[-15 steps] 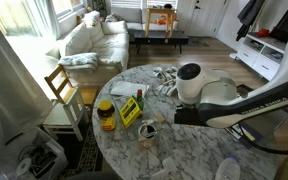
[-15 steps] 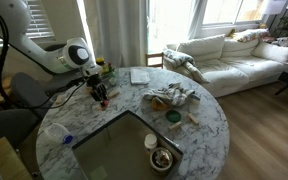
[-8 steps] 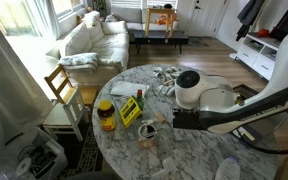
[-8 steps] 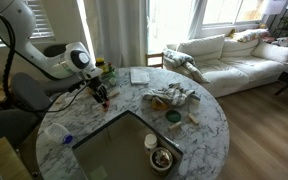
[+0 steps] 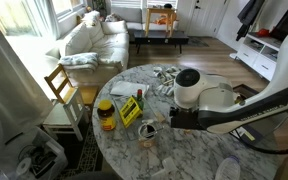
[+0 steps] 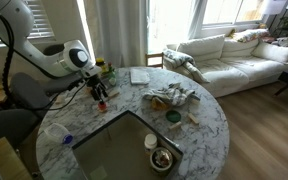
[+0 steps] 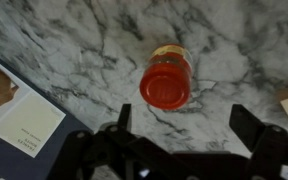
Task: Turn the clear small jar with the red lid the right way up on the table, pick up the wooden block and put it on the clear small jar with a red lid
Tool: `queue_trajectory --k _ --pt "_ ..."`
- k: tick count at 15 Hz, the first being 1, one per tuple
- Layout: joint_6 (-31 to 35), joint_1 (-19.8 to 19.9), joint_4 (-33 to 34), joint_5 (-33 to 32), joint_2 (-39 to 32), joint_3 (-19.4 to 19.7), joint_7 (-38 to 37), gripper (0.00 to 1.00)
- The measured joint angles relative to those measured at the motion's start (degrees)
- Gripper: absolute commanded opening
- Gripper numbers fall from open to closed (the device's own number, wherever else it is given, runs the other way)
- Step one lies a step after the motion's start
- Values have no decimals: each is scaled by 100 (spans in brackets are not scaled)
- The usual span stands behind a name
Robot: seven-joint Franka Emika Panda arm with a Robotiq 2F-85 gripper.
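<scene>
In the wrist view one hand (image 7: 185, 112) hangs with its two fingers (image 7: 124, 118) spread open and empty; just beyond them one clear small jar with the red lid (image 7: 166, 82) rests on the marble tabletop (image 7: 74, 50), lid facing the camera; in an exterior view one yellow-lidded jar (image 5: 105, 113) stands farther off.

Hardly any words, numbers or brands can be read anywhere. In an exterior view the yellow box (image 5: 130, 110) on the tabletop (image 5: 189, 150) carries dark print, too small to make out. The label on the yellow-lidded jar (image 5: 106, 117) beside it is only a blur. In the wrist view the pale card (image 7: 22, 118) shows part of a brownish picture and some small printed lettering.
</scene>
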State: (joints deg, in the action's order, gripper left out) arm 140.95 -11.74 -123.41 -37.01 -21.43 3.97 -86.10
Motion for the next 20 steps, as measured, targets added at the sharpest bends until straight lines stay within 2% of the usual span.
queue_trajectory --k 4,6,13,16,20 --pt "481 249 13 962 80 -185 942 100" --pt "607 340 30 1207 80 -198 1242 100" --pt "618 316 51 1229 78 -166 1410 100" --pt "694 326 64 1214 76 -110 2051 100" --pt "1120 361 67 1218 36 -60 3222 100"
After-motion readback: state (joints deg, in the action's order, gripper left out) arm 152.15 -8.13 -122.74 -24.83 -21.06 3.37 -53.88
